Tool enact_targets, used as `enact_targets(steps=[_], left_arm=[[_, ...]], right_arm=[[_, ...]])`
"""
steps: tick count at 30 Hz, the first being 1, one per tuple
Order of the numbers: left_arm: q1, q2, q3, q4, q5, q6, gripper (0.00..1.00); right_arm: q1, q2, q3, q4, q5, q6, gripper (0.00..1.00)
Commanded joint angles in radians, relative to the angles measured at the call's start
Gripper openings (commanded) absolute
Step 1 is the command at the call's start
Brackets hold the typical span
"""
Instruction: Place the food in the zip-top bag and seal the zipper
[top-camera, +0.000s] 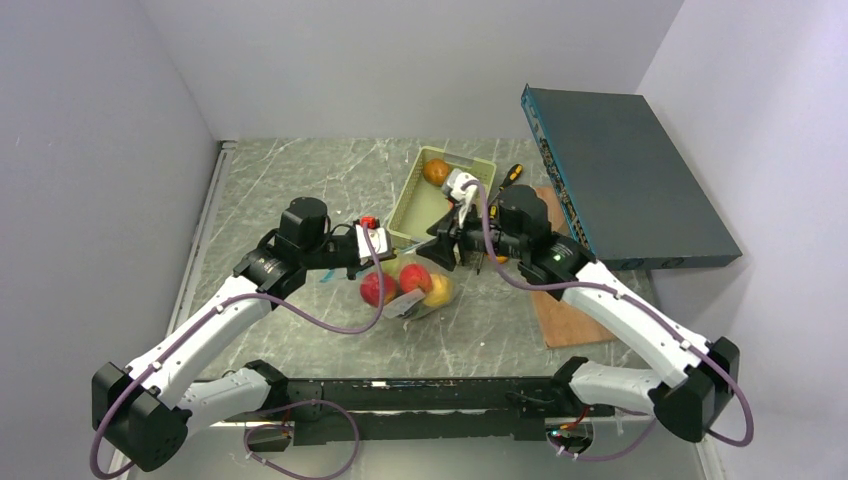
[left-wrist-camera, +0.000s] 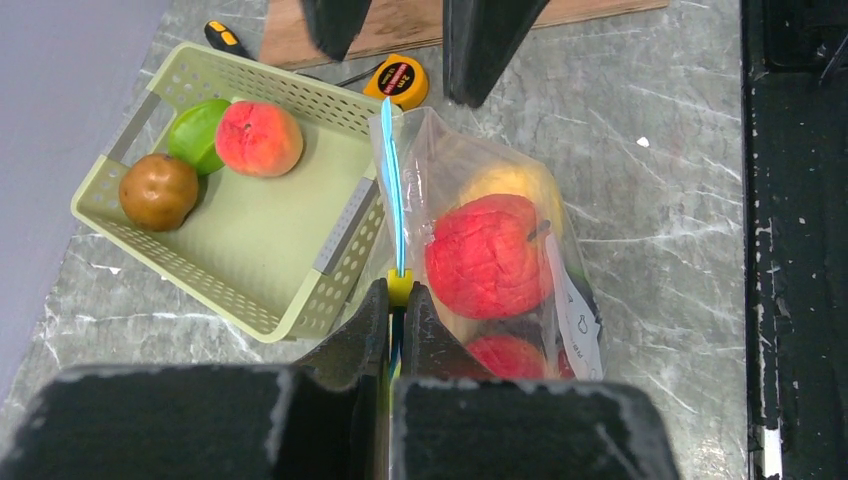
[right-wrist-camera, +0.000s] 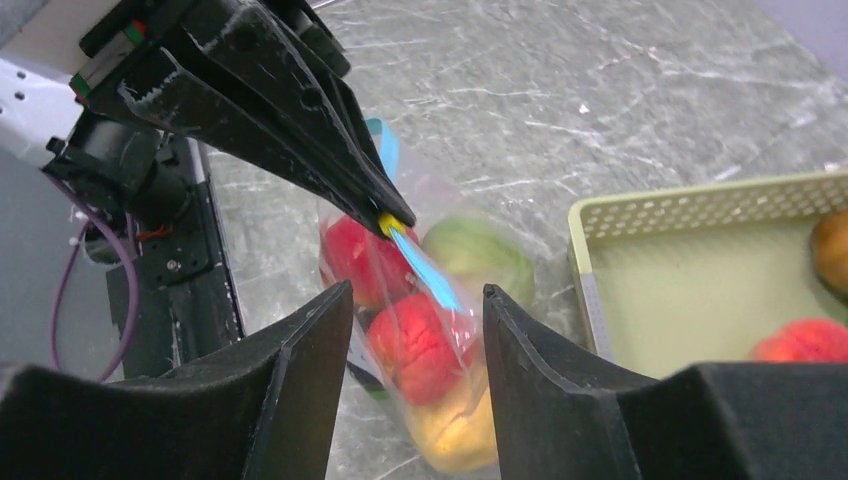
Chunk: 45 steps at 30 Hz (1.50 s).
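Observation:
The clear zip-top bag (left-wrist-camera: 575, 300) lies on the table beside the basket, holding two red fruits (left-wrist-camera: 485, 255) and a yellow one (left-wrist-camera: 520, 185); a green one (right-wrist-camera: 480, 255) shows through it in the right wrist view. Its blue zipper (left-wrist-camera: 392, 190) stands up along the mouth. My left gripper (left-wrist-camera: 398, 295) is shut partway along the zipper, at the yellow slider (left-wrist-camera: 400, 285). My right gripper (right-wrist-camera: 415, 310) is open, its fingers (right-wrist-camera: 300, 350) either side of the zipper's far end without touching it. More food sits in the basket: a brown fruit (left-wrist-camera: 158, 190), a green one (left-wrist-camera: 200, 130) and a peach (left-wrist-camera: 258, 138).
The pale green basket (left-wrist-camera: 250, 250) stands right against the bag. A yellow tape measure (left-wrist-camera: 398, 80) and screwdrivers (top-camera: 510, 175) lie past it by a wooden board (top-camera: 570, 300). A large dark blue box (top-camera: 625, 175) leans at the back right.

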Motion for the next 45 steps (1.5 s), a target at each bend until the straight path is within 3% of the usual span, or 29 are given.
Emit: enact_targets(steps=[1,3,10,22,25,29,34,45], left_arm=[[-0.001,-0.009,0.032,-0.014,0.055,0.019,0.00],[-0.001,-0.009,0.031,-0.014,0.061,0.019,0.00],[-0.001,-0.008,0.034,-0.010,0.075,0.017,0.00],[-0.002,-0.002,0.038,-0.006,0.077,0.010,0.00],[-0.001,-0.001,0.035,-0.002,0.068,0.007,0.00],[-0.002,-0.006,0.034,0.009,0.037,-0.006,0.00],[-0.002,-0.028,0.019,0.044,-0.020,-0.029,0.00],[-0.002,-0.058,0.002,0.067,-0.098,-0.038,0.00]], right_arm=[[0.019,0.073,0.086,-0.083,-0.067,-0.166,0.55],[0.019,0.114,0.114,-0.096,-0.093,-0.212,0.56],[0.021,0.273,0.263,-0.248,-0.142,-0.355,0.44],[0.082,0.287,0.222,-0.151,-0.093,-0.362,0.20],[0.087,0.293,0.235,-0.156,-0.064,-0.335,0.02],[0.085,0.266,0.201,-0.095,0.023,-0.254,0.00],[0.118,0.156,0.079,0.050,0.296,-0.115,0.00],[0.139,-0.053,-0.072,0.096,0.811,0.021,0.00]])
